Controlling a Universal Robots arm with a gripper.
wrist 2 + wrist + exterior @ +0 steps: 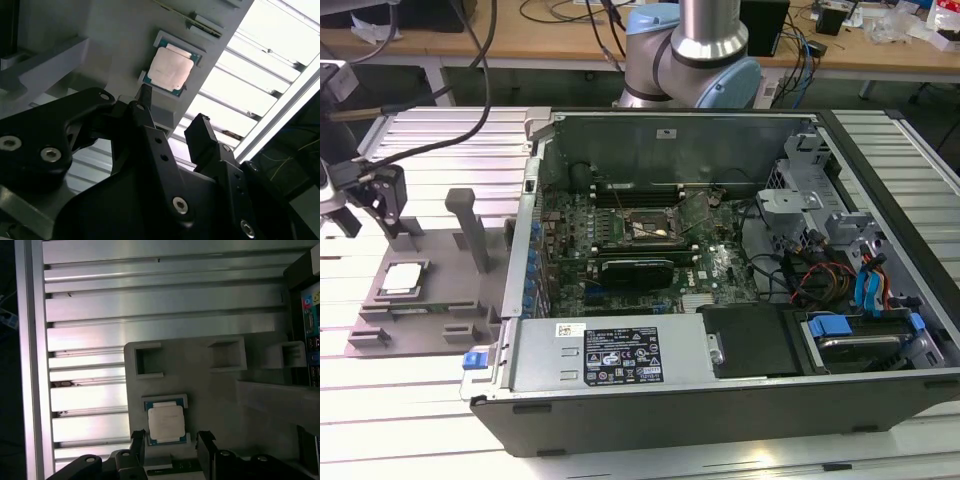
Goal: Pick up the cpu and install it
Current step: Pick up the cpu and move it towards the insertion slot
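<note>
Electronics lab: cluttered workbench (880,50), opened computer (720,420).

Cpu (403,279), small flat square chip, pale silver-grey metal top, thin greenish rim, lying flat, face up, seated in a recessed pocket of the grey fixture (445,262), at the exterior view's left

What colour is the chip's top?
The cpu top is pale silver, best in the first wrist view.

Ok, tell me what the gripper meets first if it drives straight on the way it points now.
Most likely the cpu, lying in its recess on the grey fixture. In the first wrist view the open gripper points at it, a finger to each side; the distance is unclear.
</note>
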